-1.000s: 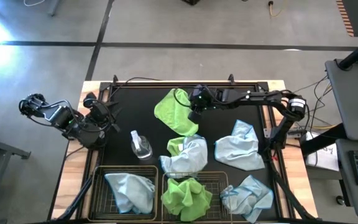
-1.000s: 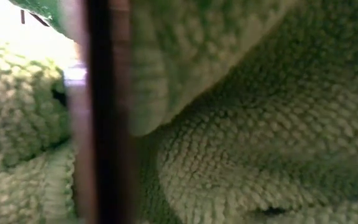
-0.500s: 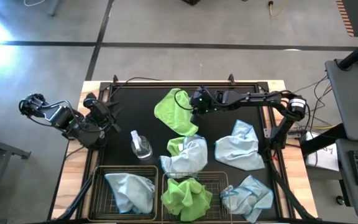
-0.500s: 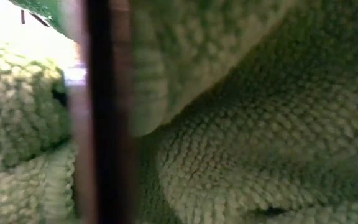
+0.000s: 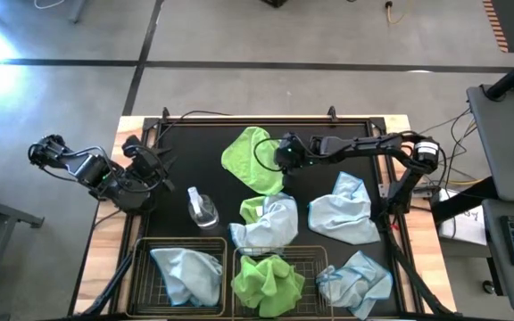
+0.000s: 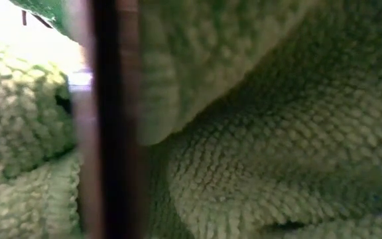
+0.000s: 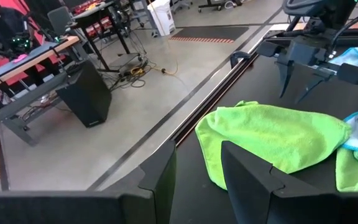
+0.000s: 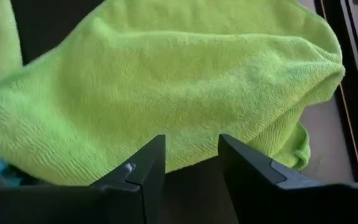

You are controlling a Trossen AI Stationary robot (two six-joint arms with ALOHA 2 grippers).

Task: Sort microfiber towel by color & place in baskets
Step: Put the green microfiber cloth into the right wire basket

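The right gripper (image 5: 279, 153) sits just above centre in the high view, its arm stretched in from the right edge, and its fingers stand apart with nothing between them. Right beside it, to the left, lies a lime green towel (image 5: 250, 160), a loose oblong whose long axis runs from upper left to lower right, its lower end pointing down toward the middle of the table. In the right wrist view that same towel fills the frame just past the two dark fingers (image 8: 145, 171), which are parted and clear of the cloth.

Below it, at centre, a pale blue towel (image 5: 273, 223) lies on top of another green towel (image 5: 253, 210), whose edge peeks out at its upper left. To the right, a second pale blue towel (image 5: 344, 212) is spread, and a third (image 5: 357, 278) sits crumpled at the lower right.

Along the bottom edge, the left basket (image 5: 143, 267) holds a blue towel (image 5: 188, 272), and the right basket (image 5: 315, 257) holds a bunched green towel (image 5: 268, 281). A clear spray bottle (image 5: 202, 209) stands just above the left basket.

The left gripper (image 5: 155, 163) waits at the left side of the black table (image 5: 186, 147), fingers apart and holding nothing. The low view shows only green cloth pressed close behind a dark wire (image 6: 108, 119).
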